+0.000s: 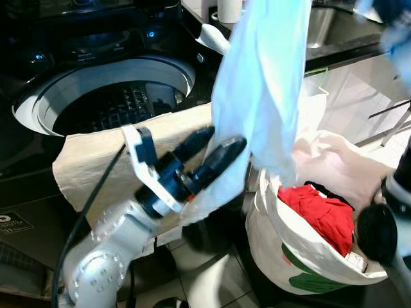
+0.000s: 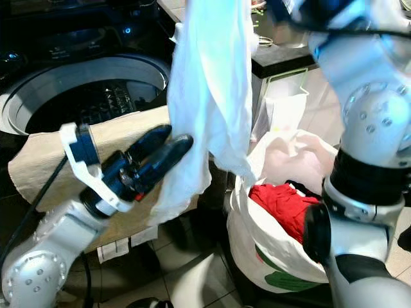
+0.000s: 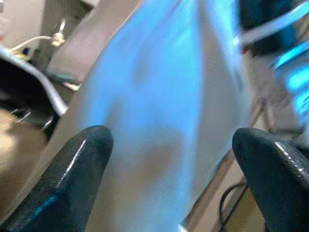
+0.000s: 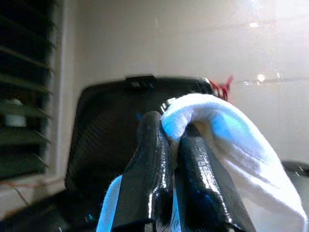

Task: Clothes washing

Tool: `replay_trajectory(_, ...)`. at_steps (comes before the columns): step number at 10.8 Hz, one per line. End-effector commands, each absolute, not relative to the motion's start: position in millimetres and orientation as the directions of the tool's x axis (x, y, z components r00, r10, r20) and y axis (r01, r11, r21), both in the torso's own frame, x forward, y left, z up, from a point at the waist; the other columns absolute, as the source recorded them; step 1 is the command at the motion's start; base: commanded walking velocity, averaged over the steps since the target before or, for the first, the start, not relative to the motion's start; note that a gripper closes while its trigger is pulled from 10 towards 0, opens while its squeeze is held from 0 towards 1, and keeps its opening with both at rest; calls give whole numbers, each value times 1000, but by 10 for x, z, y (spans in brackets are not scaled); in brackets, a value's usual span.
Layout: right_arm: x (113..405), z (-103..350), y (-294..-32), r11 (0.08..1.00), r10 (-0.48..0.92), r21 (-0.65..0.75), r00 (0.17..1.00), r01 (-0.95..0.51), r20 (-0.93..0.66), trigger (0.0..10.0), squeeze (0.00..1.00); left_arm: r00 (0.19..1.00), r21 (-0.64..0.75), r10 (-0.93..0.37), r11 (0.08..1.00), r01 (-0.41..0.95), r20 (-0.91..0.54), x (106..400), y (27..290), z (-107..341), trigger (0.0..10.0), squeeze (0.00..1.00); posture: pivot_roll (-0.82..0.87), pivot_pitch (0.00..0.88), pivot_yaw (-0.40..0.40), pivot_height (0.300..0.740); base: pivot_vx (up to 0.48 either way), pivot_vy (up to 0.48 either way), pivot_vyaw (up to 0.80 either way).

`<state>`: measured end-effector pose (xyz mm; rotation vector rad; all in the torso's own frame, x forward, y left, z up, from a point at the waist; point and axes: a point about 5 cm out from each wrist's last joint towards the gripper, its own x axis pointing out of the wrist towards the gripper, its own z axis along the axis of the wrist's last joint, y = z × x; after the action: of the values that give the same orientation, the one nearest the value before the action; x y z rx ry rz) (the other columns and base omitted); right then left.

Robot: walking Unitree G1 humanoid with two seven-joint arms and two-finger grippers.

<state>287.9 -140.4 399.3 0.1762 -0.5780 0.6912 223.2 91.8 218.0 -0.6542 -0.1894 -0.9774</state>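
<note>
- Right gripper (image 4: 166, 159) is clamped on a pale blue garment (image 1: 263, 83), which hangs down in front of the left gripper (image 1: 215, 154).
- Left gripper's fingers are apart, the cloth between them, not yet closed.
- Washer drum (image 1: 115, 106) beyond the left gripper looks empty.
- A beige towel (image 1: 96, 160) drapes over its rim.
- Laundry bag (image 1: 302, 256) below the garment holds red clothes (image 1: 321, 215); most loading is left.

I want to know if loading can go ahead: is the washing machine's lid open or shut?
Open. The round drum opening of the washing machine is exposed from above, its dark ribbed inside showing, with a beige towel draped over the front edge.
</note>
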Motion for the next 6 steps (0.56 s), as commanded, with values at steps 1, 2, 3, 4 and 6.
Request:
replay_trajectory(1, 2878, 3952, -1367, 773, 559, -66, 628, -631, 542, 0, 0, 541, -439, -703, 348, 828, 462, 2222, 915, 2259, 10000, 1000, -58, 6, 68, 740, 0, 0, 0)
replay_trajectory(2, 2891, 3899, -1333, 775, 564, -71, 636, -628, 527, 0, 0, 527, -436, -709, 333, 836, 469, 2222, 899, 2290, 10000, 1000, -57, 10, 70, 740, 0, 0, 0)
replay_trajectory(3, 2925, 3805, -1269, 786, 567, -86, 657, -613, 498, 0, 0, 502, -412, -731, 324, 851, 462, 2211, 845, 2314, 10000, 1000, -57, 14, 70, 740, 0, 0, 0)
replay_trajectory(4, 2944, 3768, -1235, 790, 565, -90, 664, -606, 490, 0, 0, 493, -394, -746, 331, 857, 447, 2202, 801, 2318, 10000, 1000, -57, 18, 71, 740, 0, 0, 0)
replay_trajectory(6, 3006, 3714, -1101, 809, 545, -86, 687, -582, 481, 0, 0, 537, -293, -772, 456, 841, 340, 2246, 701, 2267, 10000, 0, -59, 21, 70, 740, 0, 0, 0)
